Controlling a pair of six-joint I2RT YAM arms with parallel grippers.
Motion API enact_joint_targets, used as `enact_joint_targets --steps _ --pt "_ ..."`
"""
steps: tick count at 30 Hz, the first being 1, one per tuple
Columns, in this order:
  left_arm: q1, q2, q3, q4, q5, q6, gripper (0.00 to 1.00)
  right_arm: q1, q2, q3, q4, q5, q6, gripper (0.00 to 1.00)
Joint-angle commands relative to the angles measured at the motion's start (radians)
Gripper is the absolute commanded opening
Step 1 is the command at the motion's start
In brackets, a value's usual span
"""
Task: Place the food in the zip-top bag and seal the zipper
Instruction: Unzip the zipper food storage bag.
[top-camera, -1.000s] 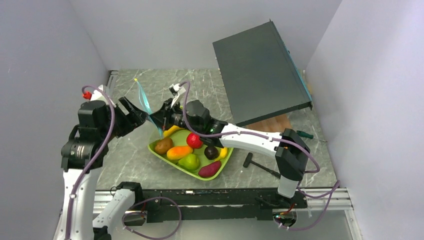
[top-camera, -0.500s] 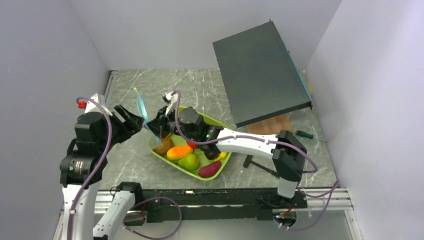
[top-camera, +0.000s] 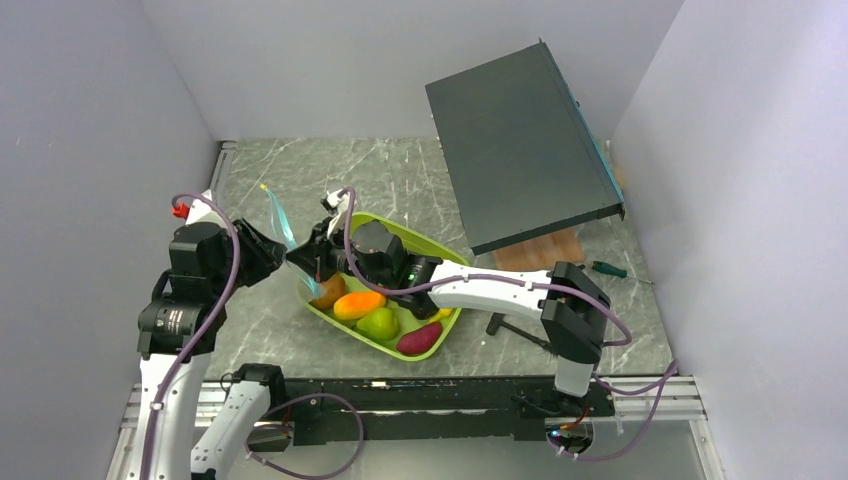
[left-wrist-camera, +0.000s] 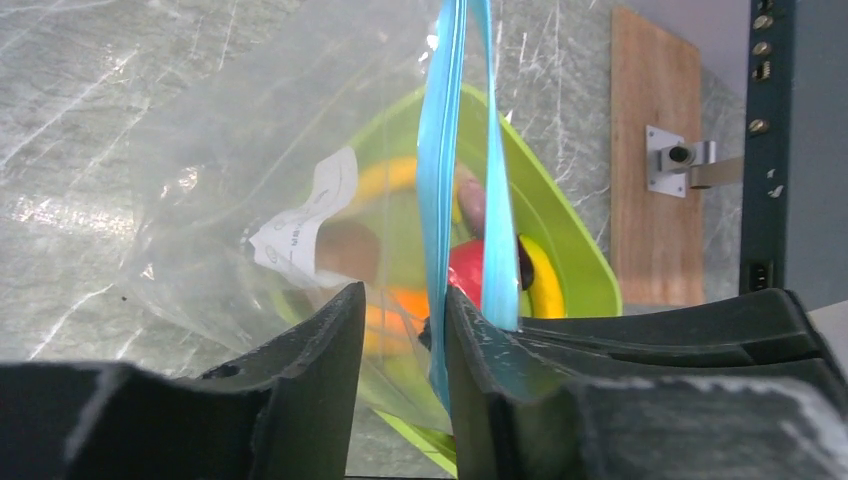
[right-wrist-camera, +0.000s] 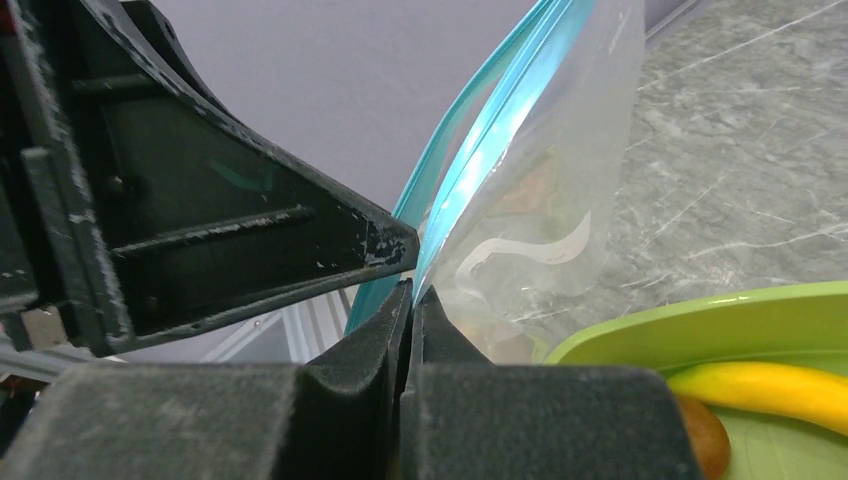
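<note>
The clear zip-top bag (top-camera: 281, 216) hangs upright between my two grippers, over the left end of the lime-green tray (top-camera: 437, 250). Its blue zipper (left-wrist-camera: 440, 150) runs along the mouth. My right gripper (right-wrist-camera: 412, 290) is shut on the bag's mouth edge at the zipper (right-wrist-camera: 490, 130). My left gripper (left-wrist-camera: 405, 300) is open, with one lip of the zipper lying between its jaws against the right finger. The food lies in the tray: a brown piece (top-camera: 328, 290), an orange piece (top-camera: 358, 303), a green pear (top-camera: 378, 323), a magenta piece (top-camera: 420, 338), a red apple (left-wrist-camera: 468, 275) and a banana (right-wrist-camera: 760, 385).
A dark flat panel (top-camera: 520, 150) leans tilted at the back right above a wooden board (top-camera: 545, 248). A screwdriver (top-camera: 605, 268) and a black tool (top-camera: 515, 328) lie right of the tray. Grey walls close in the left, back and right.
Both grippers and the bag have come down and nearer, over the tray's left end. The right arm now hides the apple and dark piece in the top view.
</note>
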Motion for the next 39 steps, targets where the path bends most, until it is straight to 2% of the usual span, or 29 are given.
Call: enact_joint_targets --steps 1,4,7,11,21,22,25,27,29,32,35,39 --pt "-0.003 -0.027 -0.022 0.035 -0.017 0.004 0.35 0.005 -0.006 0.032 0.038 0.03 -0.001 0.0" --pt "-0.003 -0.036 -0.033 0.036 -0.052 0.004 0.22 0.007 -0.006 0.029 0.044 0.025 0.007 0.0" --pt "-0.003 -0.03 -0.035 0.018 -0.078 0.004 0.21 0.008 -0.008 0.025 0.048 0.026 0.009 0.0" --pt "-0.003 -0.017 -0.051 0.008 -0.114 0.009 0.37 0.015 -0.001 0.031 0.044 0.029 0.009 0.0" --pt "-0.003 -0.061 -0.116 0.06 -0.105 0.011 0.48 0.037 0.02 0.045 0.033 0.05 0.034 0.0" --pt "-0.003 -0.066 -0.115 0.06 -0.105 0.018 0.45 0.041 0.023 0.049 0.026 0.06 0.035 0.0" --pt "-0.003 -0.077 -0.093 0.026 -0.141 0.057 0.15 0.054 0.025 0.068 -0.034 0.141 0.051 0.0" --pt "-0.003 -0.078 -0.074 -0.02 -0.197 0.084 0.0 0.055 0.026 0.074 -0.085 0.216 0.09 0.0" --pt "-0.003 -0.071 -0.052 -0.075 -0.282 0.098 0.0 0.056 0.033 0.083 -0.139 0.293 0.18 0.01" --pt "-0.003 -0.059 -0.034 -0.131 -0.35 0.113 0.0 0.055 0.051 0.115 -0.201 0.311 0.266 0.06" --pt "-0.003 -0.036 -0.024 -0.163 -0.353 0.141 0.0 0.056 0.073 0.14 -0.272 0.336 0.311 0.11" --pt "-0.003 -0.02 -0.041 -0.171 -0.304 0.186 0.0 0.053 0.065 0.071 -0.224 0.327 0.296 0.19"
